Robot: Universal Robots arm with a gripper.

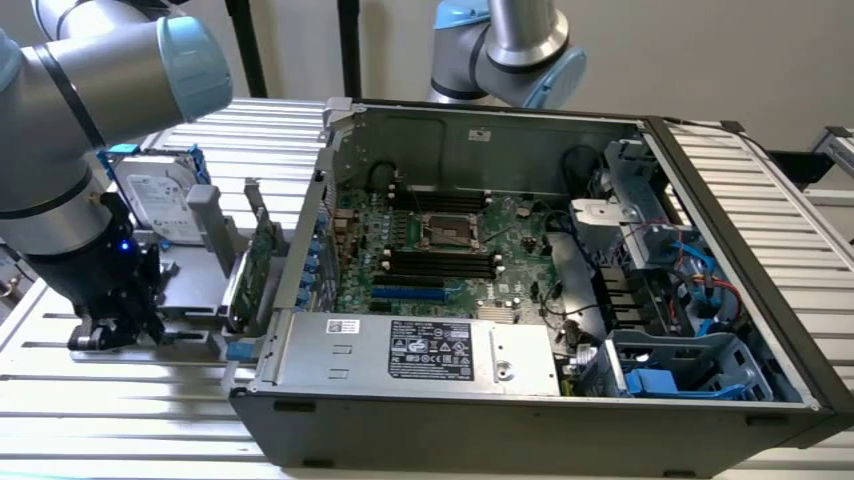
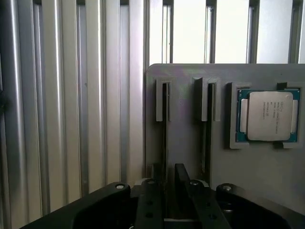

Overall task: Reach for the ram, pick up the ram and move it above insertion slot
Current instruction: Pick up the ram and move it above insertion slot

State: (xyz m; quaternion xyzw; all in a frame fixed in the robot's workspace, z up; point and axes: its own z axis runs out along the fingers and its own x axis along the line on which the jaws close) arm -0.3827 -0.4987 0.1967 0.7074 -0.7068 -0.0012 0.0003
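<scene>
**Gripper position.** The gripper [image 1: 114, 335] is positioned low at the end of a gray parts holder [image 1: 187, 300]. The holder rests on the slatted aluminium desk [image 1: 134, 410], at the exterior view's left of the open computer case [image 1: 534, 420].

**Ram location.** In the wrist view, two narrow slots are seen in the holder [image 2: 186, 71]. A thin dark strip runs along each slot. The strip in the slot farther from the CPU [image 2: 269, 116] is taken as the ram [image 2: 165, 129], seen edge-on. The gripper [image 2: 167, 174] is aligned with one end of this ram, which runs straight into the gripper's centre line. The ram is seated in its slot and is not lifted.

**Gripper state.** The gripper is not clenched on the ram. Whether it is closing cannot be told.

**Surrounding parts.** A hard drive in a blue frame [image 1: 158, 200] and a green expansion card [image 1: 263, 265] stand upright in the holder, the drive behind the gripper and the card between the gripper and the case. The black memory slots [image 1: 441, 265] lie on the motherboard [image 1: 514, 225] inside the case, well apart from the gripper. A second arm [image 1: 514, 50] is seen behind the case.
</scene>
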